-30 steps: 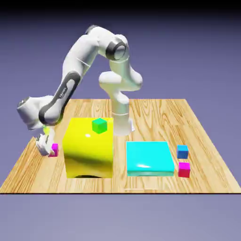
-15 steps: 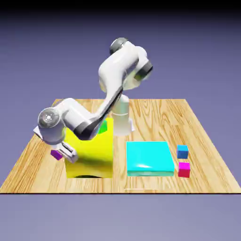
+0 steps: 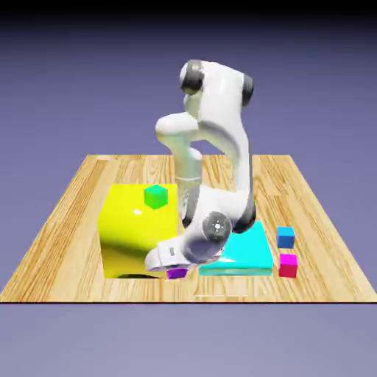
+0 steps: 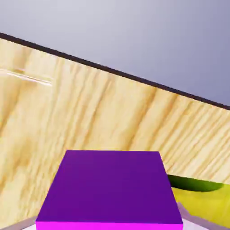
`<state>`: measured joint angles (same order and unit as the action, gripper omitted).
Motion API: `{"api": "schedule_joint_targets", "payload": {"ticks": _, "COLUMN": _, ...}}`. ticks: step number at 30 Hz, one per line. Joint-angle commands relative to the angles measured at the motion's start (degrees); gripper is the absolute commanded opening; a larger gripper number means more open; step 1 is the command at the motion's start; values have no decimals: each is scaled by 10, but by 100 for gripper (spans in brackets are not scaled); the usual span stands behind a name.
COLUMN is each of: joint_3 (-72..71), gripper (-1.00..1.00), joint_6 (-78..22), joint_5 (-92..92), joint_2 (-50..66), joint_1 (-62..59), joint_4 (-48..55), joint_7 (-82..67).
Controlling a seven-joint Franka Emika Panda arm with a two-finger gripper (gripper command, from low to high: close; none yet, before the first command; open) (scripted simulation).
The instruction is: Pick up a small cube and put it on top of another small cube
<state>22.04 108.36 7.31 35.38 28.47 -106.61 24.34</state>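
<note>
My gripper (image 3: 174, 269) is shut on a small magenta cube (image 3: 177, 273), held low over the table's near edge, in front of the yellow block (image 3: 131, 232). In the hand view that cube (image 4: 110, 188) fills the lower middle and looks purple in shadow; it hides the fingertips. A second small magenta cube (image 3: 288, 265) rests on the table at the exterior view's right, just in front of the blue cube (image 3: 286, 237). The held cube is well to the left of it.
A big yellow block with a green small cube (image 3: 155, 196) on top stands left of centre. A flat cyan block (image 3: 247, 250) lies beside it, partly hidden by the arm. The wooden table's (image 3: 66, 213) near edge is close under the hand.
The arm has swung from the table's left side across the front of the yellow block toward the right, carrying the magenta cube lifted off the table.
</note>
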Motion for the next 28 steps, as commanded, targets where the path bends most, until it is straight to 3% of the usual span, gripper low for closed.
{"api": "schedule_joint_targets", "payload": {"ticks": 1, "joint_3": -21, "gripper": -100, "joint_6": 6, "joint_5": 14, "joint_2": -6, "joint_1": 1, "joint_4": -5, "joint_7": -9}}
{"api": "schedule_joint_targets", "payload": {"ticks": 19, "joint_3": -395, "gripper": -100, "joint_6": 147, "joint_5": 190, "joint_2": -142, "joint_1": -37, "joint_4": -129, "joint_7": -123}}
{"api": "schedule_joint_targets", "payload": {"ticks": 25, "joint_3": -372, "gripper": -100, "joint_6": 228, "joint_5": 241, "joint_2": -79, "joint_1": -35, "joint_4": -149, "joint_7": -90}}
{"api": "schedule_joint_targets", "payload": {"ticks": 26, "joint_3": -372, "gripper": 100, "joint_6": 228, "joint_5": 241, "joint_2": -79, "joint_1": -35, "joint_4": -149, "joint_7": -90}}
{"api": "schedule_joint_targets", "payload": {"ticks": 28, "joint_3": -382, "gripper": 100, "joint_6": 204, "joint_5": 225, "joint_2": -100, "joint_1": -36, "joint_4": -144, "joint_7": -100}}
